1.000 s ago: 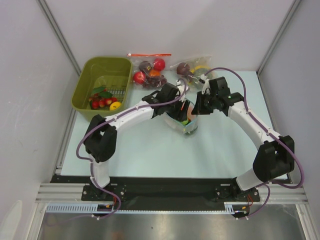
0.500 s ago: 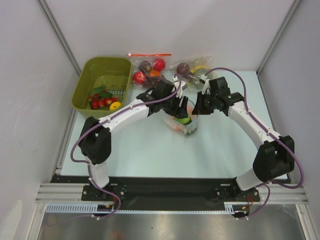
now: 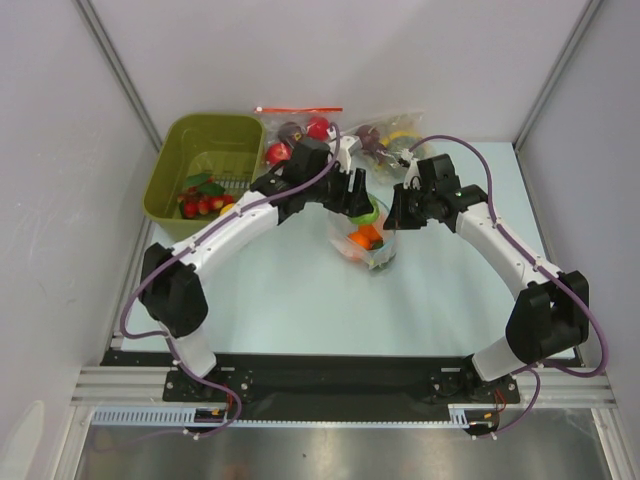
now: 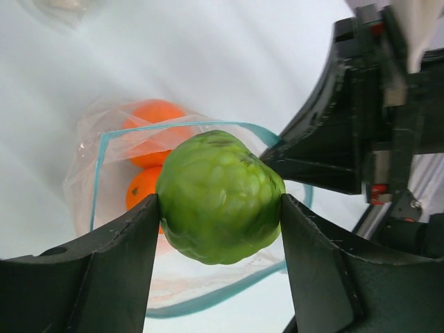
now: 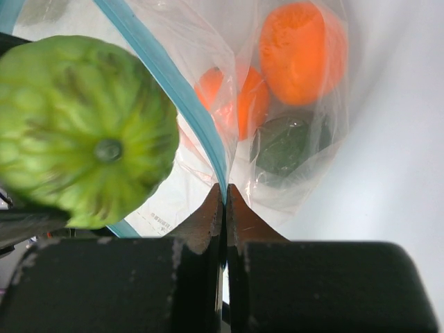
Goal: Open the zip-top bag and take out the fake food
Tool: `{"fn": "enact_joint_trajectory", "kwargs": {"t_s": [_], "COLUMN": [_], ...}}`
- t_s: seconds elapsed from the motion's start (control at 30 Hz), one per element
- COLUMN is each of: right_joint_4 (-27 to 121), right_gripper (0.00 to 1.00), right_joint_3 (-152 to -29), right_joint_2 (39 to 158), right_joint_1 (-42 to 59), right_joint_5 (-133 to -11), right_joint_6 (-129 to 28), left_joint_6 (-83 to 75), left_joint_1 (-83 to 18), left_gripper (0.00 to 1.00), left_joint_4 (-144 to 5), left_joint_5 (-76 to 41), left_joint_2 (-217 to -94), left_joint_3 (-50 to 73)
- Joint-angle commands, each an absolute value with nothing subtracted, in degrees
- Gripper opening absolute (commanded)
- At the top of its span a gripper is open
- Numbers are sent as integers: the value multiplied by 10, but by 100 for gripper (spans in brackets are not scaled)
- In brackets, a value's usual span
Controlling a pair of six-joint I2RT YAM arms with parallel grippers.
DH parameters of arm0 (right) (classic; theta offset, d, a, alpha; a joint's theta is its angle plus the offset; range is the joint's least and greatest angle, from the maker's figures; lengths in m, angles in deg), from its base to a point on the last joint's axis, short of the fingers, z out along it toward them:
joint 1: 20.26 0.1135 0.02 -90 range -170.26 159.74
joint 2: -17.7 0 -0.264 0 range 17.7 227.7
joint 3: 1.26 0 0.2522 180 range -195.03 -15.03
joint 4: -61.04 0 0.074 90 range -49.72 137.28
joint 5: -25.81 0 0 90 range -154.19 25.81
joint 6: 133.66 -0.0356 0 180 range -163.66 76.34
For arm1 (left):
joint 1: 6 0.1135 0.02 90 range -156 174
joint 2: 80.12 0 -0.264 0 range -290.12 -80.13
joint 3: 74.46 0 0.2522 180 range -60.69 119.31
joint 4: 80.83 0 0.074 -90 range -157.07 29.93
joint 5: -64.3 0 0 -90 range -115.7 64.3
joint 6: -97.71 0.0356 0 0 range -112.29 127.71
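Over the mouth of the zip-top bag (image 3: 365, 248), near the middle of the tabletop (image 3: 300, 300), the left pincer (image 4: 218, 208) grips the light green fruit (image 4: 218, 198). Its two dark fingers (image 4: 118, 263) press the fruit's opposite flanks and stand fairly far apart, since the fruit is broad. Both wrist views show the ribbed, glossy skin of this fruit bare, with no film of plastic across it.

The right pincer (image 5: 224, 191) is closed tight, its fingertips meeting on the bag's rim right at the light-blue zip strip (image 5: 173, 90). The strip runs up and away from the pinch point, and in the left wrist view it curves round as an open loop (so the mouth is parted). Just beside the pinch, a small white label (image 5: 163, 215) shows through the plastic.

Inside the bag lie two orange fruits (image 5: 302, 52), close together, and a dark green fruit (image 5: 288, 146) just below them, all behind crinkled clear film. From above, the two arms meet over the bag, the left reaching in from the left and the right from the right.

Farther back on the left sits an olive-green bin (image 3: 205, 140) with small red pieces and a yellow one in it. Beside it lies a bag with a red-orange strip (image 3: 300, 130), and another clear bag (image 3: 385, 135) rests behind the right arm's wrist.
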State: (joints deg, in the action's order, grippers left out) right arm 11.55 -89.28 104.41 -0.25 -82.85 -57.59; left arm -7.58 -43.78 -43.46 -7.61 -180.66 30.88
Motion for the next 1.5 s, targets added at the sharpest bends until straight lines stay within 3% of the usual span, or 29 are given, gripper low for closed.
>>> {"fn": "enact_joint_trajectory", "kwargs": {"t_s": [0.0, 0.43, 0.7, 1.03, 1.23, 1.47], "right_joint_4": [119, 120, 120, 121, 124, 122], "right_gripper": [0, 0, 0, 0, 0, 0], "right_joint_3": [-896, -895, -894, -893, -896, -891], "right_joint_2": [1039, 1038, 1039, 1031, 1030, 1026], "right_joint_1": [-4, -4, -4, -3, -4, -5], "right_joint_5": [-825, -824, -826, -820, -821, -820], "right_joint_6": [-575, -576, -576, -574, -574, -573], "left_joint_6": [-103, -162, -166, -111, -66, -65], "left_joint_1": [-424, -345, -278, -127, -113, -106], "left_gripper": [16, 15, 15, 15, 11, 15], "left_joint_4": [-454, -574, -619, -553, -455, -433], "left_joint_5": [-32, 150, 172, 16, -211, -331], "left_joint_2": [-1763, -1711, -1655, -1605, -1638, -1702], "left_joint_3": [343, 312, 283, 258, 279, 271]}}
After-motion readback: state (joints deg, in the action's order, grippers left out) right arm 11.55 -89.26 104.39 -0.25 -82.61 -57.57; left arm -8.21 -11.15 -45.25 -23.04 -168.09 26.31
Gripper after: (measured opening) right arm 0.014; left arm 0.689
